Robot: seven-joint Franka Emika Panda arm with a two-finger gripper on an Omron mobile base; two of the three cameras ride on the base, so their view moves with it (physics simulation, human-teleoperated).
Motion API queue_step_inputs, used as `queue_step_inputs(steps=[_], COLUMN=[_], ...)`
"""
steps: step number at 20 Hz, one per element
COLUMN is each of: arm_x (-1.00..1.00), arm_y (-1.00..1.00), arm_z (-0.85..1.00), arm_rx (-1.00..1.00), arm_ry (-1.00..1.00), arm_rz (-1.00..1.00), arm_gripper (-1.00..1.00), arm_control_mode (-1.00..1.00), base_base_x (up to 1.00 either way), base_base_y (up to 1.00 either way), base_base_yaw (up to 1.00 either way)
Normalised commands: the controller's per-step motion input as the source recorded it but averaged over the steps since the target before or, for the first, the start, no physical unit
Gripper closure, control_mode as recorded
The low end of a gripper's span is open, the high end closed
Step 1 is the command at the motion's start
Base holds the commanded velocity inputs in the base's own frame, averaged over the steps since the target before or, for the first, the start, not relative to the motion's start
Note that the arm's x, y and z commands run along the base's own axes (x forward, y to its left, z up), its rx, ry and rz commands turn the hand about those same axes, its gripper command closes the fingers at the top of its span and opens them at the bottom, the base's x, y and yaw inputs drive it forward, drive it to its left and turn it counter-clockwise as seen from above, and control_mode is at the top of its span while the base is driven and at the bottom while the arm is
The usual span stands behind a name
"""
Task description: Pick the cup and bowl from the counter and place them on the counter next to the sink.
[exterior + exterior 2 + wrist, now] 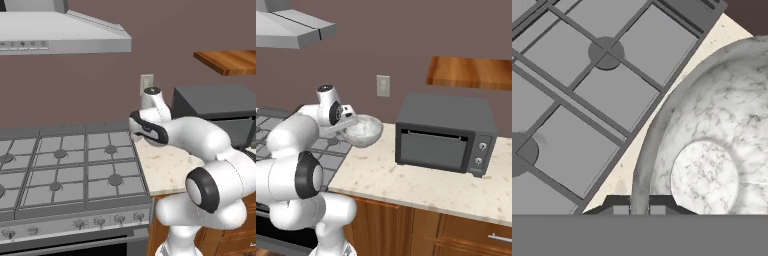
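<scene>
My gripper (638, 209) is shut on the left rim of the bowl (712, 150), a pale grey-white marbled bowl, with one fingertip (618, 207) outside the wall and the other inside. In the right base view the bowl (363, 131) hangs tilted above the left end of the cream speckled counter (406, 180), right by the stovetop edge, with the gripper (347, 126) on its left side. The cup and the sink are out of view.
A grey gas stovetop (65, 170) lies left of the counter (167, 170), under a range hood (60, 35). A dark toaster oven stands on the counter to the right of the bowl. A wall outlet (383, 86) and a wooden shelf (471, 72) sit above.
</scene>
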Motion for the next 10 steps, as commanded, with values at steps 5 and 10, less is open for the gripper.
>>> queue_step_inputs(steps=[5, 10], arm_x=[-0.34, -0.25], arm_y=[0.02, 0.03], arm_z=[0.82, 0.35], arm_rx=[0.00, -0.06], arm_ry=[0.06, 0.01], arm_rz=[-0.04, -0.03], arm_gripper=[1.00, 1.00], arm_control_mode=[-1.00, -1.00], base_base_x=[0.00, 0.00], base_base_y=[0.00, 0.00], base_base_yaw=[0.00, 0.00])
